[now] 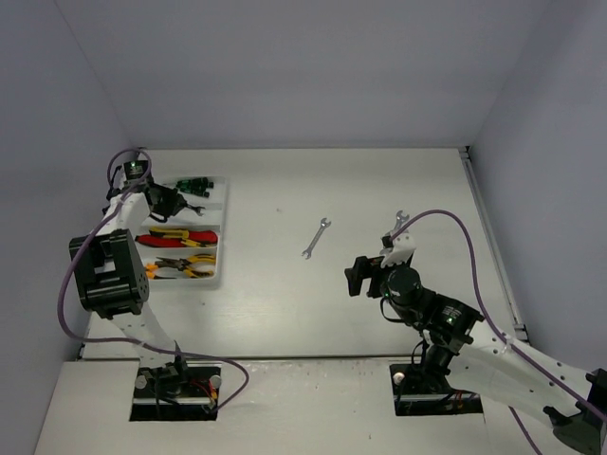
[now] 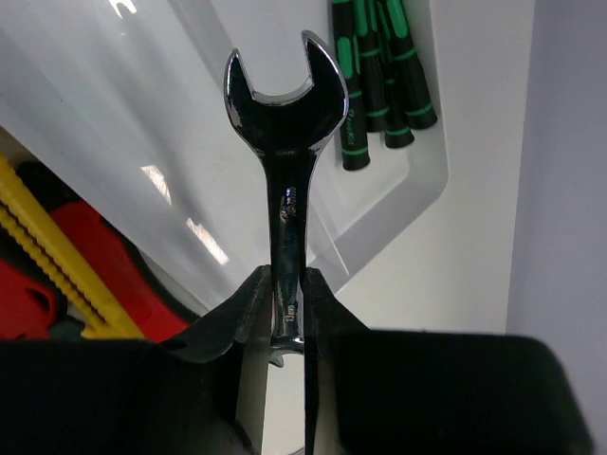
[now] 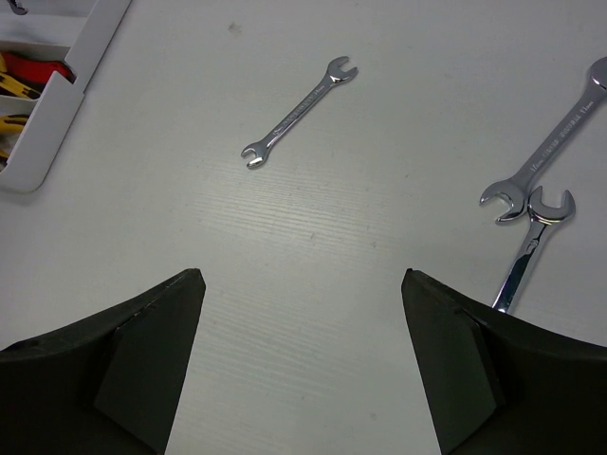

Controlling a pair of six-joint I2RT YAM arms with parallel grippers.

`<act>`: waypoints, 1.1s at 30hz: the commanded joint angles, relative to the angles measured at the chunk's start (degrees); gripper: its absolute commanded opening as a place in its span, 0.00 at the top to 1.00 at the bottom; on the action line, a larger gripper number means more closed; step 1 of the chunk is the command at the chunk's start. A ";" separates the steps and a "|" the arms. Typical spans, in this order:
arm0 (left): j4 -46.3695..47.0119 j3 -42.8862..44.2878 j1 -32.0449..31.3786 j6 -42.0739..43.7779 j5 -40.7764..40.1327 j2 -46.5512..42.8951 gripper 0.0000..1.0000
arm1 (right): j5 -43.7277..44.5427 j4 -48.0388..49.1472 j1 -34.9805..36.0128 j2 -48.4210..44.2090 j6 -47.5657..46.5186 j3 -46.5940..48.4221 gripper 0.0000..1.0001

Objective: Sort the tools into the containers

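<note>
Silver wrench (image 2: 283,180) hangs above the white tray (image 2: 427,180); a second wrench (image 1: 316,238) lies apart.

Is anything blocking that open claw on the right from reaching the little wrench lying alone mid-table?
Nothing visible does. Only bare table lies between the open right gripper and the small wrench; two other wrenches lie off to the side.
</note>
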 commanded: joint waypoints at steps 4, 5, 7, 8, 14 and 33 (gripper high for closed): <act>6.69 -0.99 2.09 -8.01 -2.80 -0.66 1.00 | 2.25 2.34 -0.35 1.95 0.32 0.38 0.17; 7.97 -1.29 2.35 -8.18 -2.63 -0.36 1.00 | 2.30 2.34 -0.35 2.15 0.28 0.43 0.17; 7.96 -0.79 2.91 -7.90 -2.52 0.64 0.97 | 2.15 2.34 -0.35 2.44 0.15 0.43 0.17; 7.80 -0.21 3.03 -7.28 -2.58 1.32 0.95 | 2.13 2.34 -0.35 2.46 0.14 0.43 0.17; 5.58 0.98 3.21 -6.62 -3.29 2.37 0.73 | 2.39 2.34 -0.35 2.55 0.34 0.34 0.17; -3.81 8.48 -21.45 31.59 -8.36 -10.79 0.57 | 3.19 2.34 -0.44 -0.35 0.44 0.86 0.17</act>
